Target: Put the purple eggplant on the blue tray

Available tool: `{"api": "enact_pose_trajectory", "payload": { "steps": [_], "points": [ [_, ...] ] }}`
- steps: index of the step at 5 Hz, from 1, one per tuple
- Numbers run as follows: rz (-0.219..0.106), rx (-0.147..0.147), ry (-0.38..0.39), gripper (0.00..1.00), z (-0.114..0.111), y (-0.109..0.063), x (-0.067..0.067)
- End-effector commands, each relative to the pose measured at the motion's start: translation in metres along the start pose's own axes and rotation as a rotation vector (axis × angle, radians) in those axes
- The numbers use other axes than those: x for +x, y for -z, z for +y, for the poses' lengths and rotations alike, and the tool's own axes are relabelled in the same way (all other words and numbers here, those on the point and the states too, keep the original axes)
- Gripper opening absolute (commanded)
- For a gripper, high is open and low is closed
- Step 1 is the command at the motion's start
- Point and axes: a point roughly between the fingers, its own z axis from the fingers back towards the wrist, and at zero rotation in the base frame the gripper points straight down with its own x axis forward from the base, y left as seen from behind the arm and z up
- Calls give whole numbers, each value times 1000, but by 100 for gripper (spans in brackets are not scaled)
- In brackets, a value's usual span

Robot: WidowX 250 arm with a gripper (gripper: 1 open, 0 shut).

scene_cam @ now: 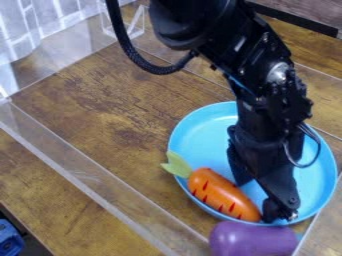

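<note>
The purple eggplant (254,241) lies on the wooden table at the bottom edge of the view, just outside the front rim of the blue tray (214,125). My black gripper (273,204) points steeply down over the front right part of the tray. It is open, with nothing between its fingers. Its tips are just above and behind the eggplant, close to it but apart. An orange carrot (223,193) with green leaves lies in the tray beside the gripper, on its left.
A clear plastic wall (80,170) runs along the left and front of the wooden table (107,95). The dark arm (221,40) comes down from the top centre. A small blue object (7,240) shows at the bottom left corner.
</note>
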Motion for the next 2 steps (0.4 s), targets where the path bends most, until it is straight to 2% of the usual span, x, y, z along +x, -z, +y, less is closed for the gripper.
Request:
{"api": "enact_pose_trajectory", "payload": {
  "steps": [1, 2],
  "points": [
    [73, -28, 51, 100, -28, 7, -22],
    [71, -26, 66, 100, -34, 7, -22]
  ]
}}
